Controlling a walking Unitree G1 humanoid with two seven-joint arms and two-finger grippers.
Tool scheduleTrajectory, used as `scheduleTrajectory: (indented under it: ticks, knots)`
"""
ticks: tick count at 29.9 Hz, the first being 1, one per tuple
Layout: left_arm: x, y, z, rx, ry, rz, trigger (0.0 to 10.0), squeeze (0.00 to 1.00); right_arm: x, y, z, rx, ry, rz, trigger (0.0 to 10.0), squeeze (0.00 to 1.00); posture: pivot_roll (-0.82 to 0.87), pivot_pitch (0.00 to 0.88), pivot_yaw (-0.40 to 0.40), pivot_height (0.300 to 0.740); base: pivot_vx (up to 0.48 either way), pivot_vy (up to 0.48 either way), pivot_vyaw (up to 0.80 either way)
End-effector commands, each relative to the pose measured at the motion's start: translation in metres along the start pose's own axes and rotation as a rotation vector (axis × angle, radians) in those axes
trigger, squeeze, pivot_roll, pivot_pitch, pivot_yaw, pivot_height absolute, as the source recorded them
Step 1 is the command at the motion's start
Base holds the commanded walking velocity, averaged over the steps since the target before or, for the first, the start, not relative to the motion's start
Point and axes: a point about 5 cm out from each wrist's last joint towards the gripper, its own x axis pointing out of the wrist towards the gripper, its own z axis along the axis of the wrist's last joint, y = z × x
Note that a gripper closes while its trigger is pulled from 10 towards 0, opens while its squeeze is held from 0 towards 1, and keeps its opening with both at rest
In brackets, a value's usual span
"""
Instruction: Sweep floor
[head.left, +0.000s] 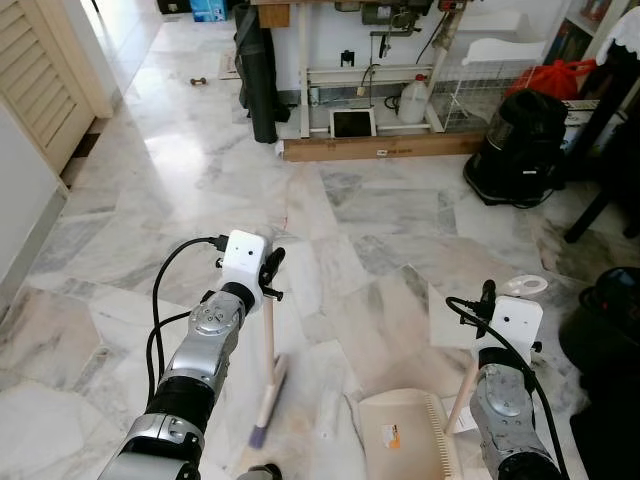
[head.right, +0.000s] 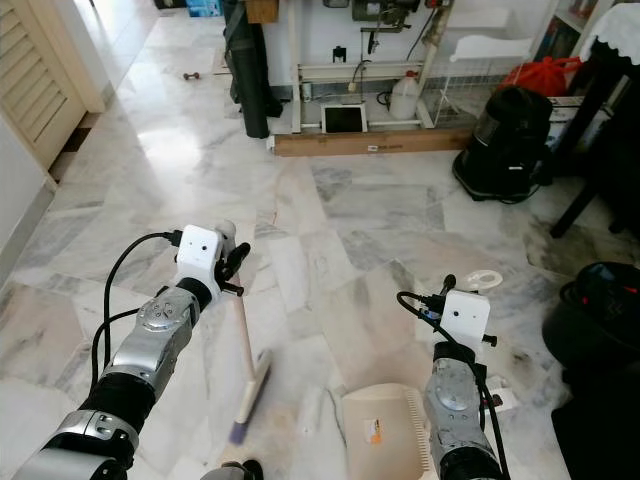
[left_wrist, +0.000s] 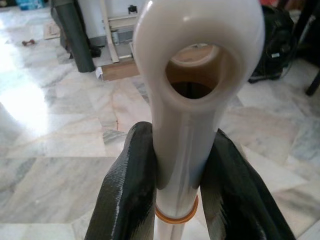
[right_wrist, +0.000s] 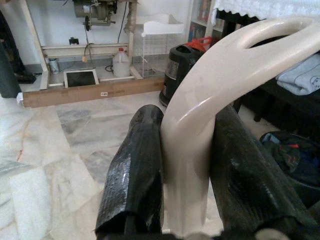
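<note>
Left wrist view is showing the left gripper (left_wrist: 182, 185) pinching the white broom handle (left_wrist: 192, 75) just under its looped end, both black fingers (left_wrist: 127, 195) pressing against the shaft. From the head camera, the broom (head.left: 268, 385) is standing nearly upright at about 7 o'clock of the scene, its purple-tipped brush head (head.left: 262, 425) touching the marble floor (head.left: 380, 210). The right gripper (right_wrist: 187, 165) is squeezing the cream dustpan handle (right_wrist: 220, 75) in the same way, closed tight around it. The dustpan (head.left: 405, 435) is resting on the floor at about 5 o'clock, just beside the brush head. Toward 1 o'clock, well apart, a black vacuum cleaner (head.left: 520, 150) is sitting near a long cardboard box (head.left: 385, 148) at 12 o'clock.
</note>
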Motion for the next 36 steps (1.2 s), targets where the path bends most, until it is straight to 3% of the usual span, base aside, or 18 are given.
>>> scheduleTrajectory:
  ticks: [1,9,18,22,36]
  knots:
    - [0.002,0.002,0.005,-0.008,-0.028,0.012,10.0,0.0,-0.002,0.004,0.001,0.001,-0.012,0.011,10.0,0.0,0.12,0.158,0.015,0.74,0.0,0.0,0.0]
    - [0.002,-0.001,0.004,-0.024,-0.034,-0.013,10.0,0.0,-0.005,0.004,-0.002,0.001,-0.006,0.016,10.0,0.0,0.11,0.155,0.02,0.74,0.0,0.0,0.0]
    - [0.004,-0.013,0.0,-0.072,-0.005,-0.112,10.0,0.0,-0.009,0.005,-0.005,0.0,0.004,0.015,10.0,0.0,0.12,0.163,0.023,0.74,0.0,0.0,0.0]
    - [0.003,-0.013,-0.002,-0.191,0.028,-0.141,10.0,0.0,-0.01,0.006,-0.007,-0.003,0.014,0.016,10.0,0.0,0.13,0.165,0.026,0.74,0.0,0.0,0.0]
    - [0.003,-0.008,0.004,-0.359,0.051,-0.211,10.0,0.0,-0.007,0.009,-0.007,-0.001,0.038,-0.008,10.0,0.0,0.14,0.154,0.03,0.74,0.0,0.0,0.0]
